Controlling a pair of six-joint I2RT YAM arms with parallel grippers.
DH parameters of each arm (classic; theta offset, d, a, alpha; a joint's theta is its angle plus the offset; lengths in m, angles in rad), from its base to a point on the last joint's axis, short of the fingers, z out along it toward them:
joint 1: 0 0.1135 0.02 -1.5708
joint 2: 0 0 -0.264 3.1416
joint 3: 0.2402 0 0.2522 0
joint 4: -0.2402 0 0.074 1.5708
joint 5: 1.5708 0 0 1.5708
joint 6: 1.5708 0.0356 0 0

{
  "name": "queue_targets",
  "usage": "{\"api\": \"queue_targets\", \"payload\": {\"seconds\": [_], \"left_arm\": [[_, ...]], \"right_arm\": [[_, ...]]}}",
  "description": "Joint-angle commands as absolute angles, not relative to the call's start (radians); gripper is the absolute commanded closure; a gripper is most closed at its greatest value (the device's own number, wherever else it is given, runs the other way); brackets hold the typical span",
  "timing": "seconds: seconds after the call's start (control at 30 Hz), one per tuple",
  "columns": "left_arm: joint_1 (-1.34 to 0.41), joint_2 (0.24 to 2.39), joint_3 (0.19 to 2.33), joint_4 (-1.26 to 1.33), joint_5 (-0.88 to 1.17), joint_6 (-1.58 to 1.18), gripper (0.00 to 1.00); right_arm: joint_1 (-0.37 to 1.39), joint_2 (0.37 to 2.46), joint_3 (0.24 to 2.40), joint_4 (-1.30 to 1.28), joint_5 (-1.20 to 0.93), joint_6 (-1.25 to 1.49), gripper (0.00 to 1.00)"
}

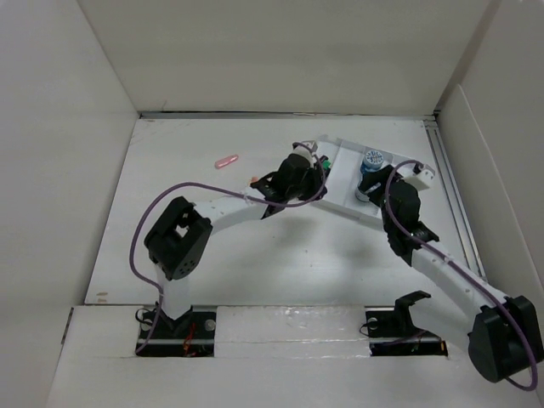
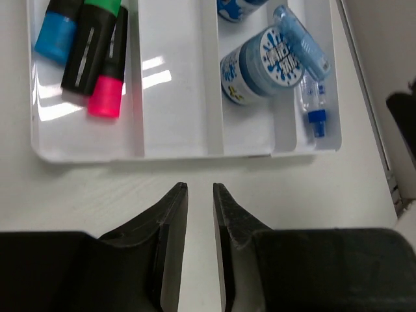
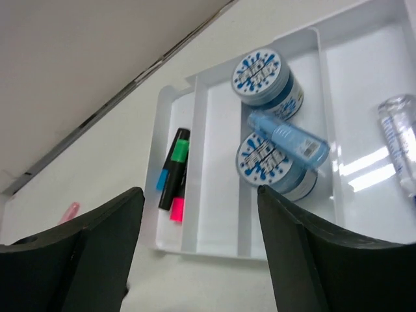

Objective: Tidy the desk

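— While the left arm reaches across the large flat matte white counter, what is the condition of the left gripper?

— Clenched almost fully. Its two black fingers stand with a slim gap between them and nothing in it. It sits over bare counter, just short of the near rim of the white plastic four-compartment tray.

— And the right gripper?

— Released. Its fingers are wide apart with nothing between them, and it is over the same tray.

— Locate the counter.

— It lies under both arms and is walled by white panels. The tray rests on its far right part.

— List the tray contents.

— One end compartment holds three black highlighters, capped blue, green and pink, side by side. Another compartment holds two round blue-and-white tubs. A pale blue tube-shaped item lies tilted on one tub. The narrow end compartment holds a small clear bottle with a blue cap.

— Anything farther out?

— One small pink object lies on the counter, left of the tray and well apart from it, near the far panel.
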State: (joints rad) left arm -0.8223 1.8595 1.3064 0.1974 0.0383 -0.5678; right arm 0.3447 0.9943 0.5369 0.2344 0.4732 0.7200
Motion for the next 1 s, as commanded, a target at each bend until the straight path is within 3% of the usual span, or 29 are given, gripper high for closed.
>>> {"api": "queue_targets", "payload": {"seconds": [0.0, 0.2, 0.53, 0.97], "left_arm": [[-0.819, 1.665, 1.178, 0.307, 0.071, -0.624, 0.81], [-0.819, 1.407, 0.951, 0.293, 0.057, -0.597, 0.79], [-0.859, 1.244, 0.822, 0.324, 0.103, -0.597, 0.69], [-0.859, 1.256, 0.785, 0.367, 0.147, -0.611, 0.68]], "right_arm": [[0.251, 1.044, 0.644, 0.207, 0.385, 0.686, 0.23], [0.089, 1.170, 0.736, 0.123, 0.229, 0.626, 0.14], [-0.089, 1.249, 0.790, 0.017, -0.024, 0.566, 0.05], [-0.098, 1.321, 0.749, 0.092, -0.129, 0.574, 0.11]]}}
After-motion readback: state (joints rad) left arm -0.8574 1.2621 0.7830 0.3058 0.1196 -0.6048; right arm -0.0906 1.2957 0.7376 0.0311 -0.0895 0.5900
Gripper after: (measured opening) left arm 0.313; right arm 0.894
